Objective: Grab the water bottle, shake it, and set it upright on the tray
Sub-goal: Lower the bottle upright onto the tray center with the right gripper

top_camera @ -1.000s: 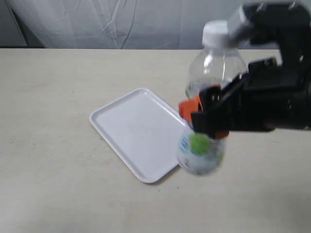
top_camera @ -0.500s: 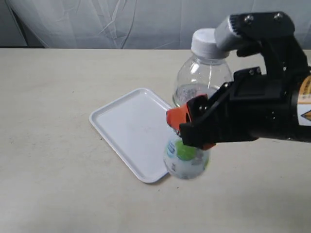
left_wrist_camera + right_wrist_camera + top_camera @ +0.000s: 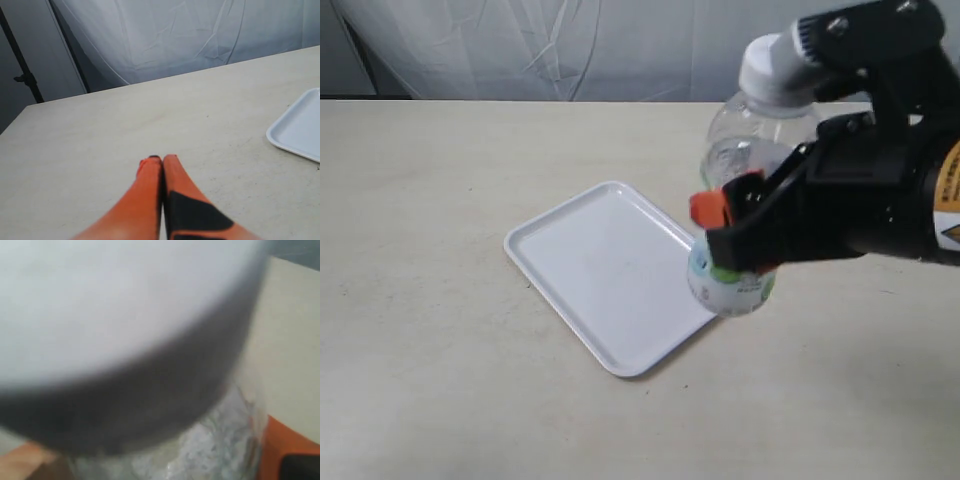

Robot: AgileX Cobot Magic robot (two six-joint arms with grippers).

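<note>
My right gripper [image 3: 735, 235] is shut on the water bottle [image 3: 752, 150], a clear bottle with a white cap, held in the air and tilted with its cap up and right and its labelled base low. The bottle hangs just past the right edge of the white tray [image 3: 605, 275], which lies flat on the table. In the right wrist view the bottle's white cap [image 3: 115, 300] fills the picture, with the clear body [image 3: 220, 450] below it and an orange finger [image 3: 285, 450] at its side. My left gripper [image 3: 162, 159] is shut on nothing, well above bare table, with the tray's corner [image 3: 300, 130] off to one side.
The beige table [image 3: 420, 200] carries only the tray. A pale curtain [image 3: 570, 50] hangs behind the far edge. A dark stand [image 3: 22, 75] is visible past the table in the left wrist view.
The bottle has moved with my right gripper: left and lower half a second ago, now back to the right and higher, with its base just past the tray's right edge. The tray has not moved.
</note>
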